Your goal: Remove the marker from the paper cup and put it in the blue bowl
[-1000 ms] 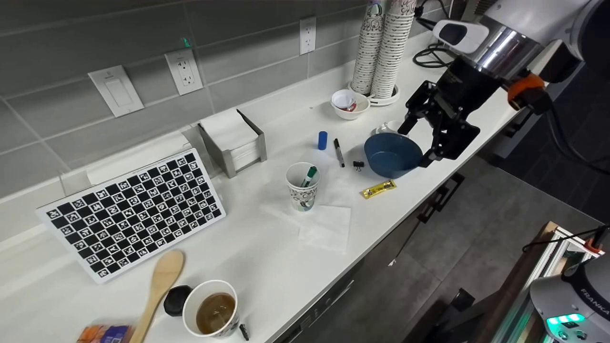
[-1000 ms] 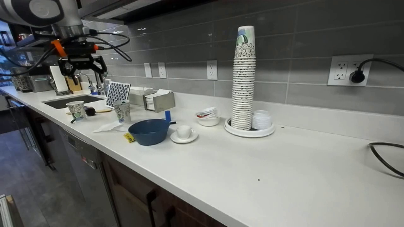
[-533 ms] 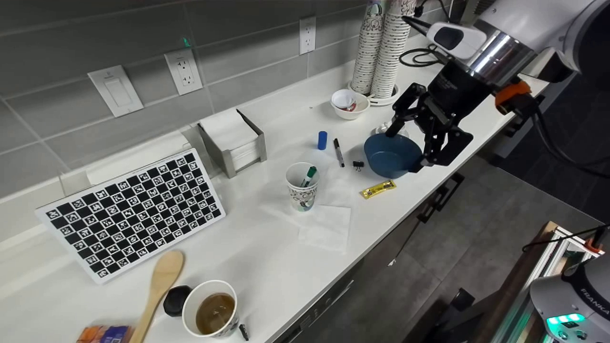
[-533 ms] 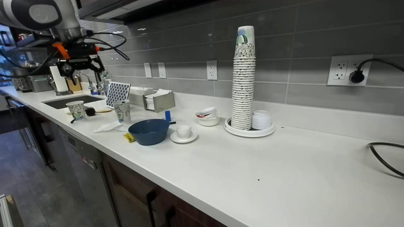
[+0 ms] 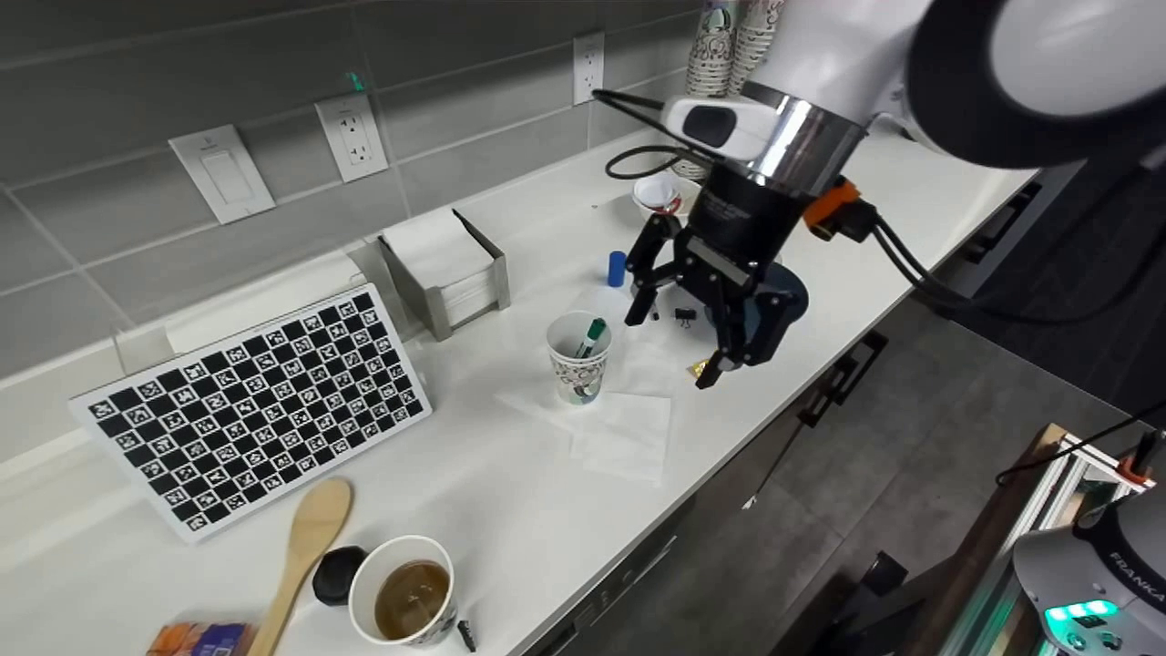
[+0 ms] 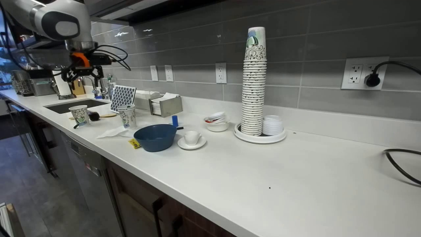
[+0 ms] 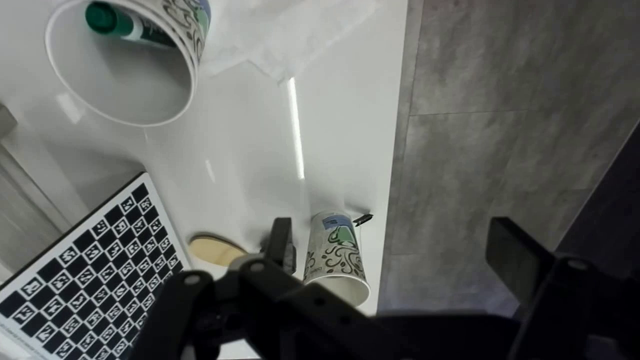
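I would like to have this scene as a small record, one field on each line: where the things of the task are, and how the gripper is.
Paper cup: upright on the counter
Marker: inside the paper cup, leaning, green end up
Blue bowl: on the counter, near the white teacup
Gripper: open, above the counter, holding nothing
Other cup: brown liquid inside, near the wooden spoon
Task state: marker not yet removed

white counter carries paper cup, napkin beside it, blue bowl, yellow packet near bowl, wooden spoon.
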Robot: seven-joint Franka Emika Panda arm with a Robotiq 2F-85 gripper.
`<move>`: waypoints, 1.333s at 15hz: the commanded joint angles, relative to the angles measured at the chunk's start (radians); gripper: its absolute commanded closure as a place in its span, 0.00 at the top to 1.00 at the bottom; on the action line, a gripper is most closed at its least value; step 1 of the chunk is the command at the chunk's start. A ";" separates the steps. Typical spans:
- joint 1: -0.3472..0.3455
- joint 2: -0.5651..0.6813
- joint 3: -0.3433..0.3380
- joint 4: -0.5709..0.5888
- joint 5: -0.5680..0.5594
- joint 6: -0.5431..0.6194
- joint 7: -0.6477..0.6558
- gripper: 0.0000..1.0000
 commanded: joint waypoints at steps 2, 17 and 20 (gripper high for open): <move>-0.119 0.079 0.091 0.091 0.006 -0.044 -0.047 1.00; -0.320 0.392 0.174 0.354 0.040 -0.107 -0.082 0.99; -0.358 0.435 0.194 0.379 0.047 -0.098 -0.131 0.91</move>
